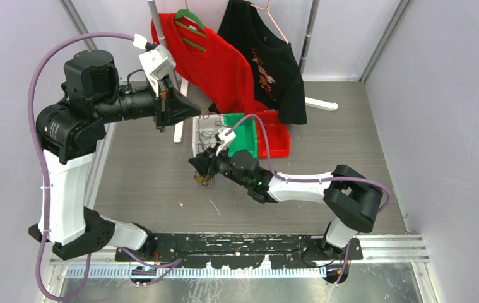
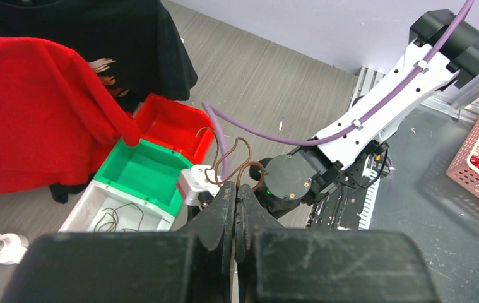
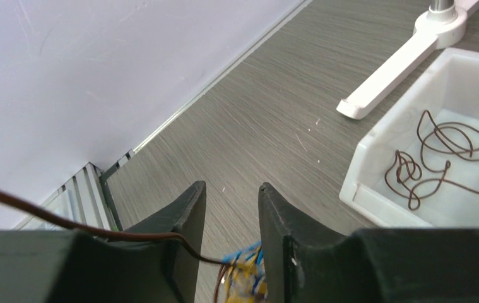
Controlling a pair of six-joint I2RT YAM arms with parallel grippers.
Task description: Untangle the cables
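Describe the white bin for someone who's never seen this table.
Find the red shirt hanging at the far side. Beneath it sit a red bin, a green bin and the white bin in a row. Only the white bin, at the left end, holds brown wire.

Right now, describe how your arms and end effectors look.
Both arms, left arm and right arm, have white links, bulky black joints and a purple hose clipped alongside. The left end effector and right end effector have black, tapering fingers; a white camera block sits on each wrist.
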